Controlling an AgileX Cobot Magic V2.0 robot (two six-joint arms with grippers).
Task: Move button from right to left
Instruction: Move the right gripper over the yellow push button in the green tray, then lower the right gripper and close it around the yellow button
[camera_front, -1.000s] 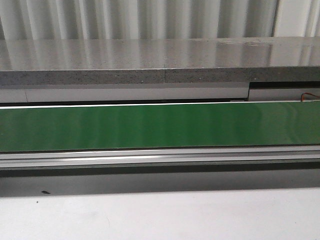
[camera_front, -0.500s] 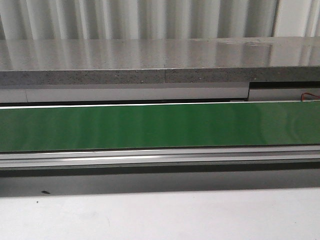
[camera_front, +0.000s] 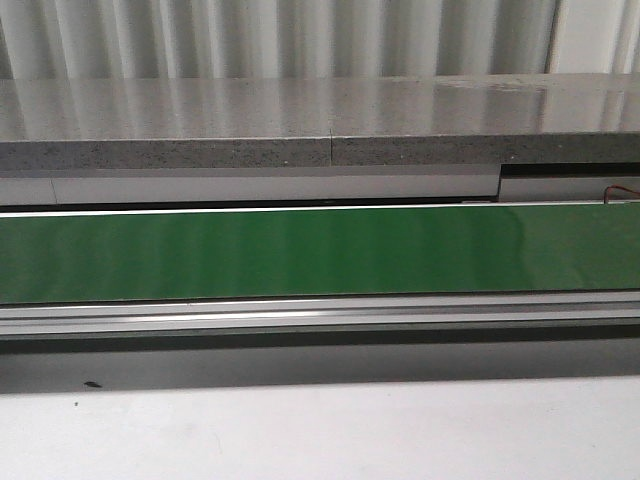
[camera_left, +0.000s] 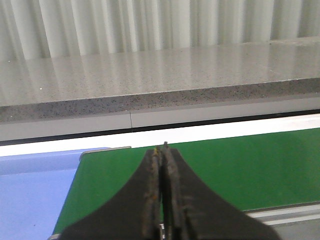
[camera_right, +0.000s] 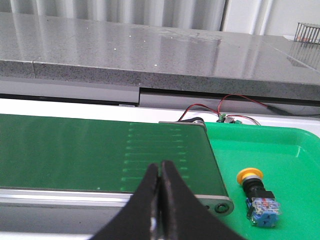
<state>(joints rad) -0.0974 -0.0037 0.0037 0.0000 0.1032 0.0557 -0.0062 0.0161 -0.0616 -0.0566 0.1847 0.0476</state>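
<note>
The button (camera_right: 257, 196), with a yellow cap, black collar and clear-and-blue block, lies on its side in a green tray (camera_right: 280, 150) just past the right end of the green belt (camera_right: 100, 150). It shows only in the right wrist view. My right gripper (camera_right: 160, 164) is shut and empty above the belt's near rail, left of the button. My left gripper (camera_left: 162, 146) is shut and empty above the belt's left end (camera_left: 240, 165). Neither gripper shows in the front view, where the belt (camera_front: 320, 255) is bare.
A blue tray (camera_left: 30, 190) sits past the belt's left end. A grey speckled shelf (camera_front: 320, 125) runs behind the belt. Red wires (camera_right: 220, 107) lie behind the green tray. A metal rail (camera_front: 320, 315) and a white table (camera_front: 320, 430) lie in front.
</note>
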